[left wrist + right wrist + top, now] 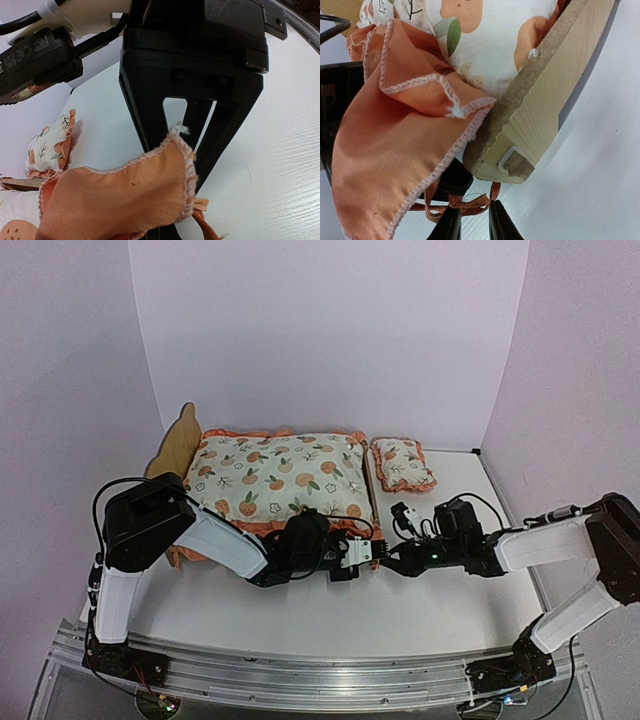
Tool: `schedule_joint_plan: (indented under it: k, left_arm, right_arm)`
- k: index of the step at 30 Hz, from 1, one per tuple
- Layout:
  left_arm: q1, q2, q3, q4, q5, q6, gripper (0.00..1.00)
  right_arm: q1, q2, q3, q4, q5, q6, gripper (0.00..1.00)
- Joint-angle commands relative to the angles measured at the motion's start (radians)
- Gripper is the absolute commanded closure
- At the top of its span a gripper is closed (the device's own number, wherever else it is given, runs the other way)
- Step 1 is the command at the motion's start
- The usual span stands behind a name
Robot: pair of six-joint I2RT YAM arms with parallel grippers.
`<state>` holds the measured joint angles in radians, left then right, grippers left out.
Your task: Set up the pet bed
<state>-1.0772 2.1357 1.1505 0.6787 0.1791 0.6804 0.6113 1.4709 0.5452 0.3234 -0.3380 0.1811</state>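
Both near ribbed orange ruffle (385, 150) and plywood pet bed (555, 100): left pincer (169, 230) closed, right pincer (474, 225) slightly parted.

- A white table (300, 615) with a faint wood grain is seen beneath everything.
- The pet bed (178, 445) is set directly on the table towards the back left. Its scalloped headboard is turned to the left and its low footboard to the right.
- A small fruit-print pillow (402, 464) is laid flat on the bare surface just beside the footboard, on its right.
- In the right wrist view, the footboard's lower corner is seen resting on the tabletop.
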Motion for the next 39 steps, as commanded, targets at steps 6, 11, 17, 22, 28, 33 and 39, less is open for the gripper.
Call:
schedule_joint_plan:
  k: [6,11,17,22,28,33,39]
  left_arm:
    - [0.011,0.049,0.015,-0.105,-0.032,-0.028,1.0]
    - [0.011,0.048,0.015,-0.108,-0.036,-0.028,1.0]
    - [0.012,0.007,-0.006,-0.136,-0.053,-0.029,0.9]
    - [0.012,-0.053,-0.027,-0.206,-0.063,-0.013,0.83]
    - [0.011,-0.121,-0.039,-0.319,-0.053,-0.017,0.76]
    - [0.011,-0.187,-0.076,-0.375,-0.015,-0.027,0.71]
    - [0.009,-0.217,-0.096,-0.305,0.014,-0.073,0.6]
  right_arm:
    - [0.001,0.024,0.057,0.048,-0.057,-0.015,0.77]
    - [0.001,0.031,0.061,0.049,-0.044,-0.003,0.95]
    - [0.001,0.027,0.045,0.049,-0.007,0.019,1.0]
    - [0.001,0.035,0.045,0.049,-0.02,0.032,1.0]
    - [0.001,0.044,0.052,0.049,-0.035,0.05,1.0]
    - [0.001,0.036,0.052,0.048,-0.035,0.052,1.0]
    - [0.001,0.035,0.054,0.048,-0.03,0.059,1.0]
